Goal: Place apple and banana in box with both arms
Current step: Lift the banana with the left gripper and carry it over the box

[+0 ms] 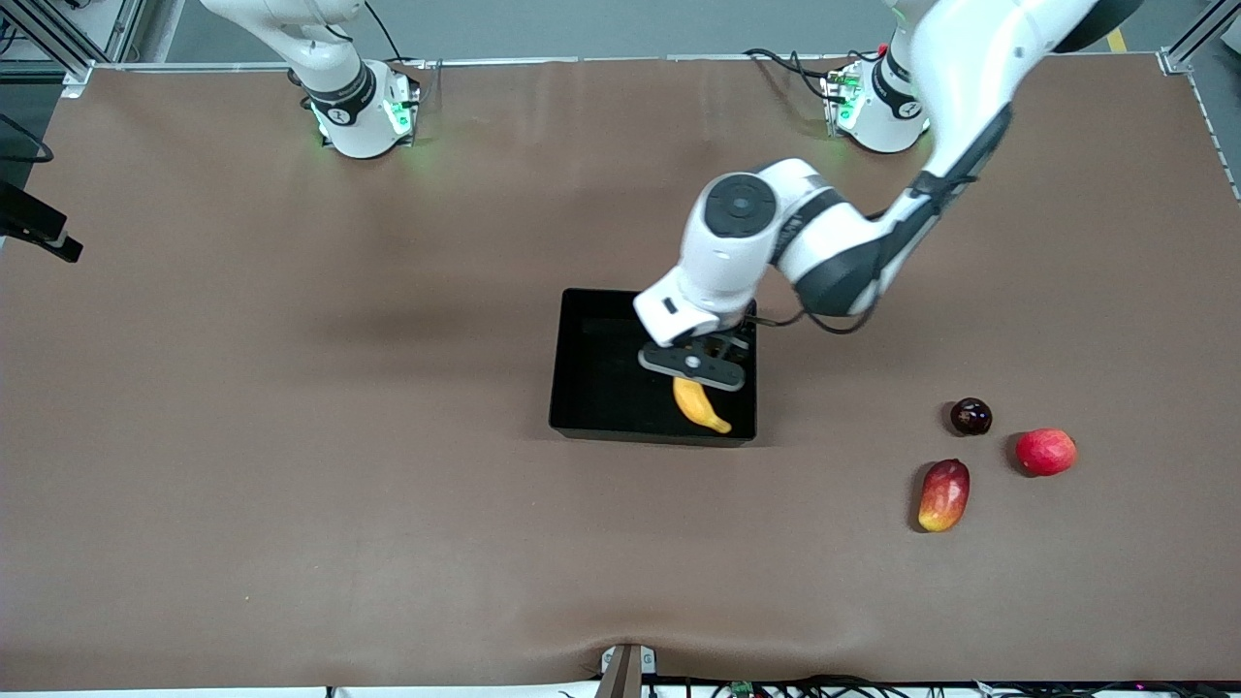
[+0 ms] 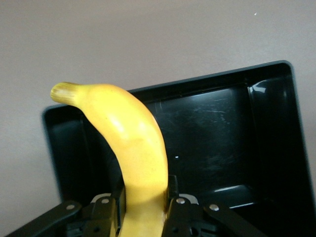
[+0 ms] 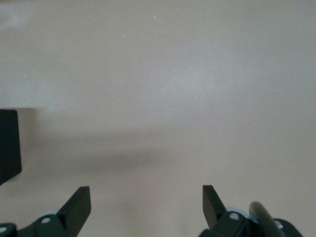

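Left gripper (image 1: 694,369) clamped on banana (image 1: 700,403) over box (image 1: 582,388) mid-table: lower first, then release; right gripper (image 3: 146,207) wide open, empty, waiting; apple (image 1: 1045,452) toward left arm's end.

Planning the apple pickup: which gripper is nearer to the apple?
Left. The left gripper is over the box, shut on the banana, toward the apple's end of the table. The right gripper, fingers open, waits over bare table.
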You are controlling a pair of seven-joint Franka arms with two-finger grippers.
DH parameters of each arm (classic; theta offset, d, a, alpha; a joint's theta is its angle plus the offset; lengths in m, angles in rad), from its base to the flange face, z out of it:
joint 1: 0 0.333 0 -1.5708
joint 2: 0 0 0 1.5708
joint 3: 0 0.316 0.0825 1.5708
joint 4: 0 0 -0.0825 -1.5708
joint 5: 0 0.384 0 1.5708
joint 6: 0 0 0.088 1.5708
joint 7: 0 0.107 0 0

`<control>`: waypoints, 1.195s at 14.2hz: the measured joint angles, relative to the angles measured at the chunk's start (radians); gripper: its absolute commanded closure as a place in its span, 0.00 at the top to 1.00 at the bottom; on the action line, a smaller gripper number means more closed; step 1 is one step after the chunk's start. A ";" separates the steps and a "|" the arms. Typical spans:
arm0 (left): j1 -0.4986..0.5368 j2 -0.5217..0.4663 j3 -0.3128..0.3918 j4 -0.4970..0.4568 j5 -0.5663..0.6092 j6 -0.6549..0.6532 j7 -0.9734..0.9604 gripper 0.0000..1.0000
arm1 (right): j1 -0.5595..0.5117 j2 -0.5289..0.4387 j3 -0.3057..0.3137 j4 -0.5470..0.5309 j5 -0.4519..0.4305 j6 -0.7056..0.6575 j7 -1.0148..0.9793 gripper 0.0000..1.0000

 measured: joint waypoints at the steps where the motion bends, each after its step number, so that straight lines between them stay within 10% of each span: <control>1: -0.057 0.010 0.037 0.022 -0.001 0.000 -0.034 0.00 | -0.001 0.000 0.000 0.000 -0.001 0.000 0.000 1.00; 7: -0.305 0.094 0.205 0.119 -0.001 0.004 -0.132 0.00 | 0.000 0.000 0.009 0.000 -0.001 0.000 0.000 1.00; 17: -0.326 0.203 0.220 0.138 -0.001 0.103 -0.130 0.00 | 0.031 0.000 0.027 0.000 -0.001 -0.002 -0.001 1.00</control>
